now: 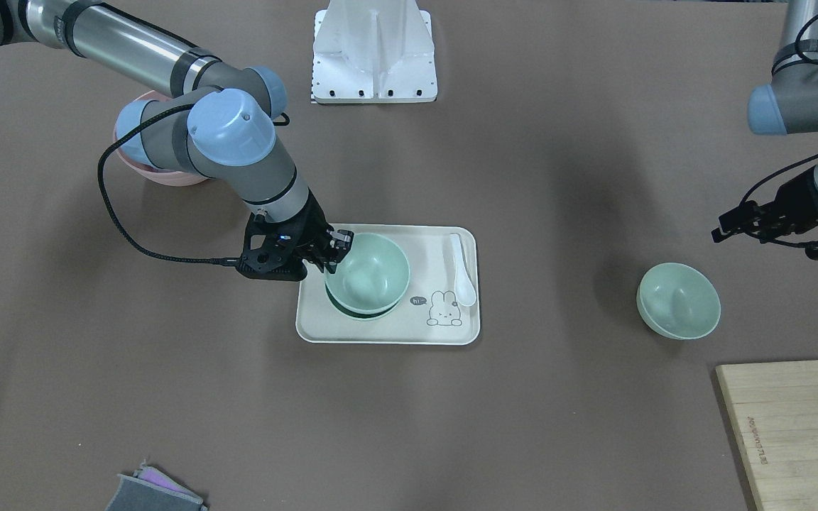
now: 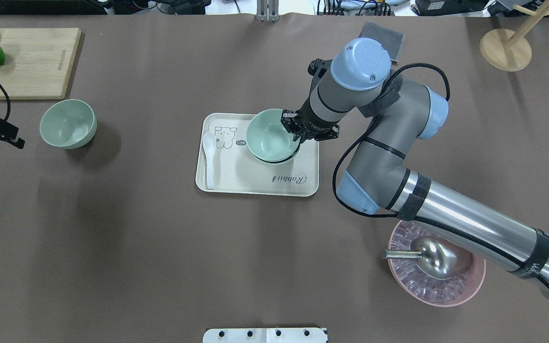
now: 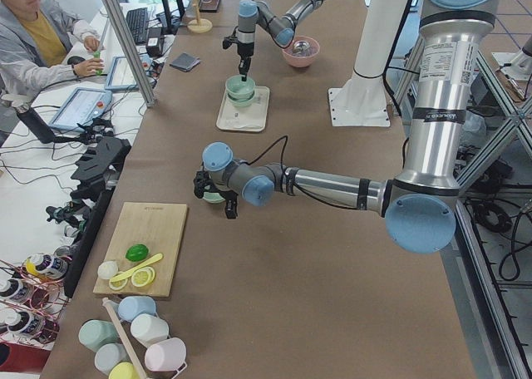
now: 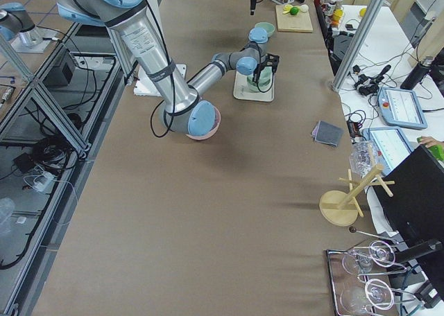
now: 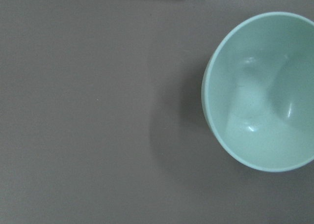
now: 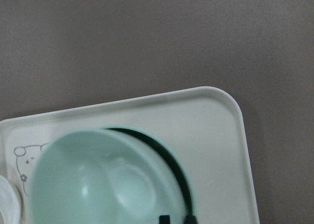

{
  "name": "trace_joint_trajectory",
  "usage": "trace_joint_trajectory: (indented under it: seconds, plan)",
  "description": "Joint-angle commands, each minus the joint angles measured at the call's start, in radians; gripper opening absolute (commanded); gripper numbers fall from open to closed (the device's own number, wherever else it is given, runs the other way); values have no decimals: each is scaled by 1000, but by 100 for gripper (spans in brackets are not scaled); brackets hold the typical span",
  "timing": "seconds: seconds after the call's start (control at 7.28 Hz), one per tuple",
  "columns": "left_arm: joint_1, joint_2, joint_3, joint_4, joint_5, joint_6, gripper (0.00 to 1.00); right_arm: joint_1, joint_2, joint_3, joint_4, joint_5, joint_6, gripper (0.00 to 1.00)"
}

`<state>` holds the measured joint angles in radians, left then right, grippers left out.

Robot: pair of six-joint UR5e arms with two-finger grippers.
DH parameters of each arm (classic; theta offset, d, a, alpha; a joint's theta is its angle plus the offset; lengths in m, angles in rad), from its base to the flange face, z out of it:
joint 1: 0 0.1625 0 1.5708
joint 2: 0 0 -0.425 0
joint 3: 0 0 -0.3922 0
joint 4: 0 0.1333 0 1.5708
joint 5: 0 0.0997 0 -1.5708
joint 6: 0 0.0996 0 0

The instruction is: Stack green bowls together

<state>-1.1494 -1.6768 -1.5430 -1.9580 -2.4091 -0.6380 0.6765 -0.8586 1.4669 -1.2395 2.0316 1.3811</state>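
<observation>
Green bowls (image 1: 679, 301), three in all, are smooth, round, glossy mint. The table is flat brown matte, in a lab with aluminium posts. Mid-table, the right claw (image 1: 338, 250) pinches the rim of the upper bowl (image 2: 267, 136), partly over the lower bowl (image 6: 179, 172) on one cream rectangular tray (image 2: 255, 183) beside one white spoon (image 2: 209, 157). The third bowl (image 2: 68, 123) sits near the left end, by one wooden cutting board (image 2: 31, 62) in the far left corner. The left claw (image 1: 728, 226) is open.

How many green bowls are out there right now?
3. A lone bowl sits on the table; the right end effector grips a second bowl over the tray, with a third bowl just beneath it.
</observation>
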Motion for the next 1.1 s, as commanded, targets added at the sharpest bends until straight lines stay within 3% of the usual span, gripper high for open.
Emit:
trace_joint_trajectory:
  seconds: [0.0, 0.14, 0.27, 0.41, 0.82, 0.96]
  plan:
    - [42, -72, 47, 2, 16, -73, 98, 11, 0, 1, 25, 10, 16, 100]
    - [43, -101, 75, 1, 16, -74, 98, 53, -11, 33, 22, 59, 12, 100]
    - [43, -142, 122, 1, 16, -74, 97, 119, -75, 77, 22, 159, 0, 100]
    - [43, -182, 173, 1, 16, -71, 94, 162, -150, 129, 22, 200, -67, 100]
    - [43, -196, 222, -2, 24, -74, 72, 173, -217, 156, 25, 190, -103, 100]
    - [53, -205, 243, -2, 25, -75, 69, 173, -224, 161, 25, 188, -103, 100]
